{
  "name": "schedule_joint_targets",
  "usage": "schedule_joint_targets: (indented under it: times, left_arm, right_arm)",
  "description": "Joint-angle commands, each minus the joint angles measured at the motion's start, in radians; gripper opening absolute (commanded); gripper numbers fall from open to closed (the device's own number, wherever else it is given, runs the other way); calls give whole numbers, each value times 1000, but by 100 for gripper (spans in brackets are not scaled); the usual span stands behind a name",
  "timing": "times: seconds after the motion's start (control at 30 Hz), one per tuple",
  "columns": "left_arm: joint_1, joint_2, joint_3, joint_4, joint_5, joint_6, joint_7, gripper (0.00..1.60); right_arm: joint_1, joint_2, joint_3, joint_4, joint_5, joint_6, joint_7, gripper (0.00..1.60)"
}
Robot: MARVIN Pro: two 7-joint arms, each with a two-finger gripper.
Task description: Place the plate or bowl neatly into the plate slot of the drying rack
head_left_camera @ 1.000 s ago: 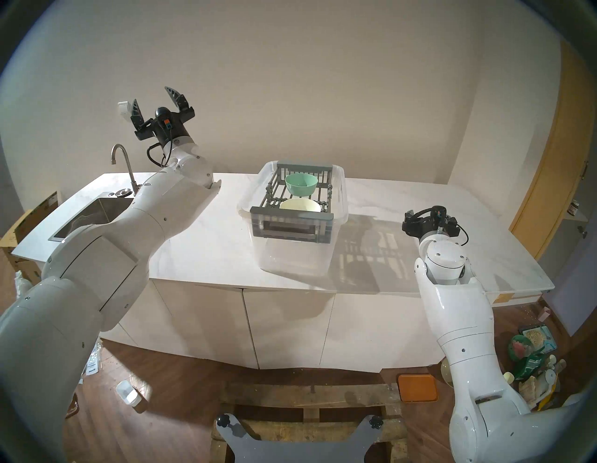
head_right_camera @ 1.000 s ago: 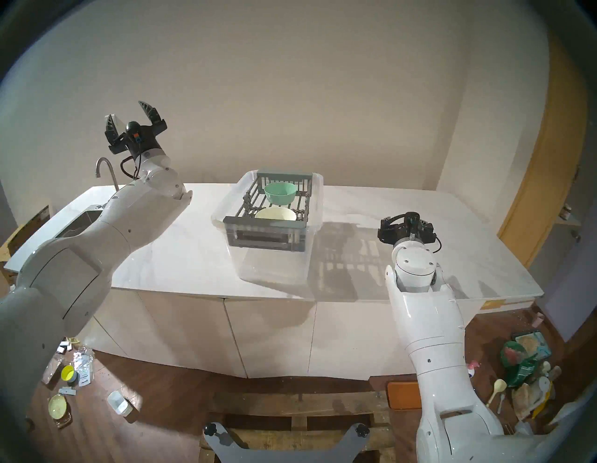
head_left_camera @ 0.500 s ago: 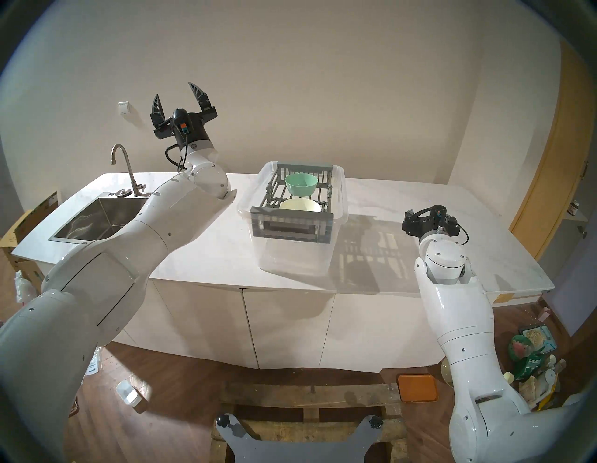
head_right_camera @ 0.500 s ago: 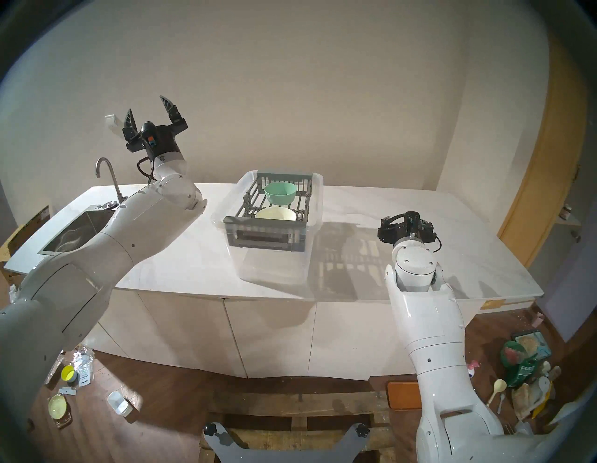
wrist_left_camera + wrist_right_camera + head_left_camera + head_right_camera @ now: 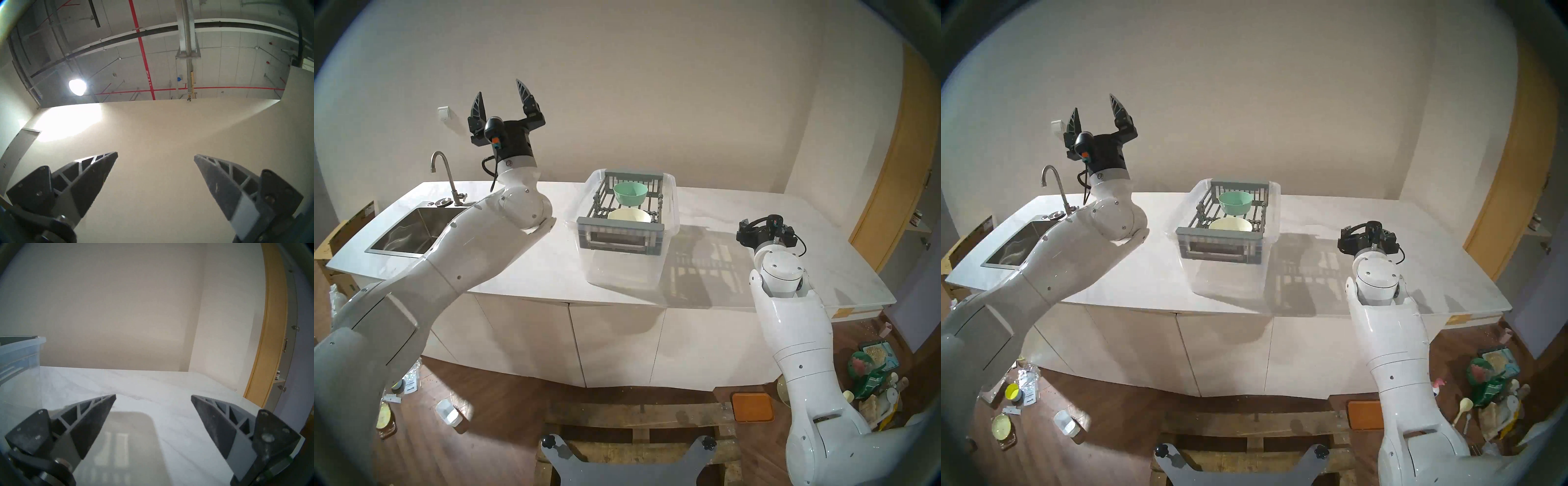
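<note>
On the white worktop [image 5: 524,271] the grey drying rack [image 5: 621,228] sits inside a clear plastic tub [image 5: 670,217], near the middle. Two bowls rest on its beaded floor bars: green bowl [image 5: 630,192] toward the far end, upright; cream bowl [image 5: 629,215] just behind the near end wall, mouth up. Both sit on top of the bars; the plate slot [image 5: 602,207] gaps show bare to their left. My left claw [image 5: 500,91] is raised well above the worktop, between the faucet [image 5: 444,173] and the tub, tips pointing up at the wall; fingers spread wide, nothing between them. Left wrist view shows only wall and ceiling past the two fingers [image 5: 95,176]. My right claw [image 5: 153,395] hangs level over the right part of the worktop, well apart from the tub, which shows at the left edge of its wrist view; fingers spread wide, nothing held. Sink [image 5: 412,230] lies at the left end of the worktop.
</note>
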Motion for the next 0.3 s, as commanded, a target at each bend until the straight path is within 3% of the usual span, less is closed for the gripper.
schedule_joint_targets:
  times: [0.0, 0.27]
  left_arm:
    - [23, 88, -13, -120, 2, 9, -7, 160]
    - [157, 262, -40, -388, -23, 42, -2, 160]
  right_arm:
    - [22, 1, 1, -30, -2, -11, -2, 160]
    - [21, 1, 1, -39, -2, -12, -3, 160]
